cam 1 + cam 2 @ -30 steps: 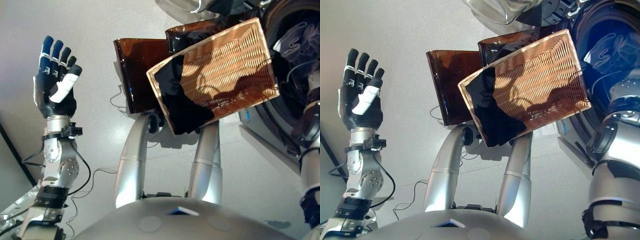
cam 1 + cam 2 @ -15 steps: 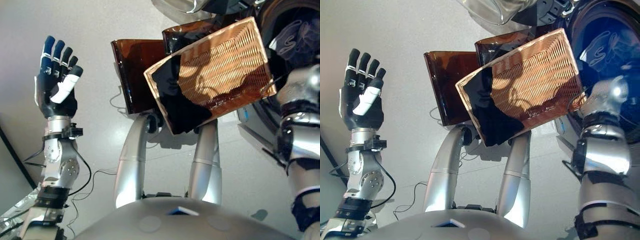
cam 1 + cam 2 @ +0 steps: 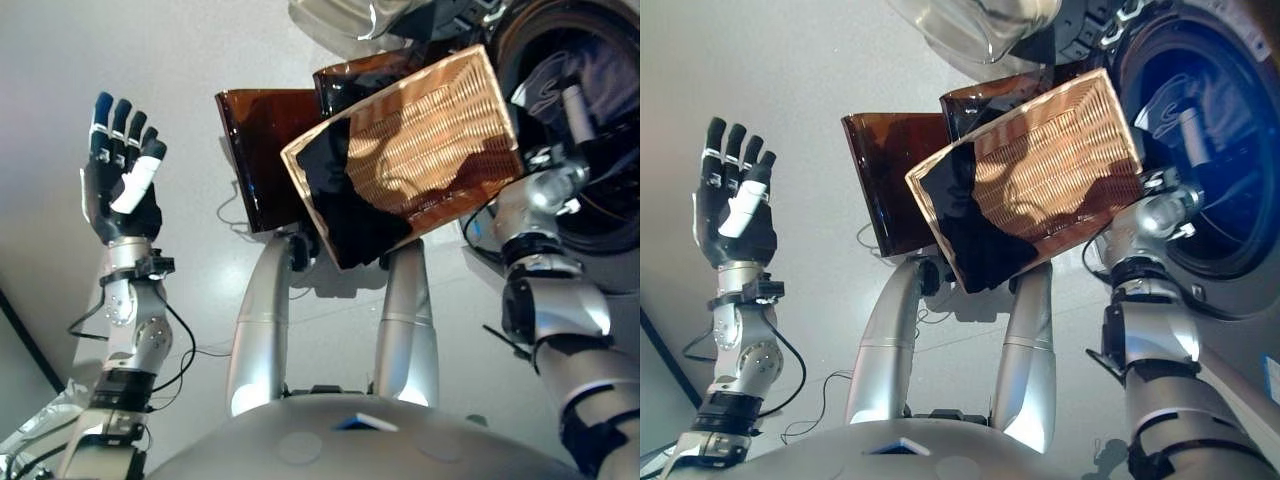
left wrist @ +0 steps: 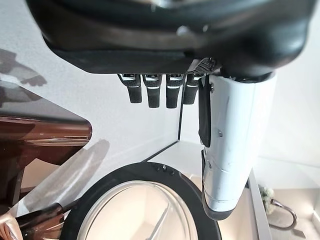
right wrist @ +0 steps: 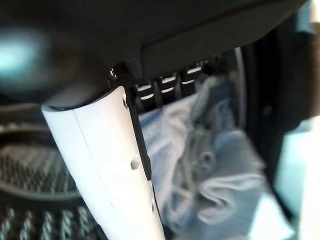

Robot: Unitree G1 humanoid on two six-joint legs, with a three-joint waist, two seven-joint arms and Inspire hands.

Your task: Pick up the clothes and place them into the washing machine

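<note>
Inside drum (image 3: 1230, 140), clothes (image 5: 210, 165) just past right hand (image 5: 165, 87).

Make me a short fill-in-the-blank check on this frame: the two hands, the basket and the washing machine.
1. The robot's left hand is raised with its fingers ____.
2. The black garment lies in the ____ woven wicker basket.
3. The right hand reaches into the washing machine's ____.
4. Pale blue-grey clothes lie ____ the drum, past the right hand.

Missing words: open; tan; drum; inside

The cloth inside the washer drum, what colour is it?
Pale blue cloth, shown best in the right wrist view.
</note>
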